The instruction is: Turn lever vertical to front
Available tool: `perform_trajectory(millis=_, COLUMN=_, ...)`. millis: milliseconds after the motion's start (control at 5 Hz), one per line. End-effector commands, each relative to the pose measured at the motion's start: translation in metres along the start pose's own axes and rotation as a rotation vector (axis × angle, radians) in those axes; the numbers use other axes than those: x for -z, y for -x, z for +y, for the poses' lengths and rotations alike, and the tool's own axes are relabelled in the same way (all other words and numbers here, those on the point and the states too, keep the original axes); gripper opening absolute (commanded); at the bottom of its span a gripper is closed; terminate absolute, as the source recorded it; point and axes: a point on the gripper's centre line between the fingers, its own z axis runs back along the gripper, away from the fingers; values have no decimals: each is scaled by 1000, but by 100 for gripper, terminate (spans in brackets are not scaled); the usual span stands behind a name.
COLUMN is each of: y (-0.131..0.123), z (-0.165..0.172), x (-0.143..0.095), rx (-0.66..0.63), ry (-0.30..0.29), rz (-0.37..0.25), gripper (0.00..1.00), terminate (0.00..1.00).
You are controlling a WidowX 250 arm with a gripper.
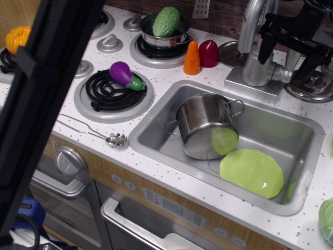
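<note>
Near the front, a shiny steel pot [205, 125] and a flat green plate [252, 172] lie in the grey metal sink [151, 136]. Behind the sink stands the tap. Its small silver-grey paddle lever [285, 74] sticks out to the right of the tap base. The black gripper [294, 39] hangs just above it; its fingers are wide apart. It could slip off the short lever, or bump the tall curved silver spout [250, 23] close beside it. There is open room over the sink.

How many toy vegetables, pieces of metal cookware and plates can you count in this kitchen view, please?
Toy vegetables: 6 (purple eggplant, bumpy green bitter gourd, orange carrot, orange pumpkin, red pepper, green cabbage)
Metal cookware: 4 (steel pot in sink, small steel pot on burner, two steel lids by the tap)
Plates: 1 (lime-green plate)
Total: 11
</note>
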Motion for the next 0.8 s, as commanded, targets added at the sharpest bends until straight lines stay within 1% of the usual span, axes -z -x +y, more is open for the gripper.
perform_trajectory(millis=0, y=0, z=0, x=0, rx=0, ry=0, rz=0, gripper=100, terminate=0)
perform_trajectory(millis=200, y=-13, z=-2, x=-9, rx=-15, ry=-5, rz=-83, gripper=100, terminate=0)
perform_trajectory(millis=400, y=-23, z=-6, x=-24, rx=-30, ry=-54, rz=-189, gripper=100, terminate=0)
perform_trajectory(millis=600, y=-31, z=-8, x=-31, rx=-41, ry=-83, rz=-275, gripper=100, terminate=0)
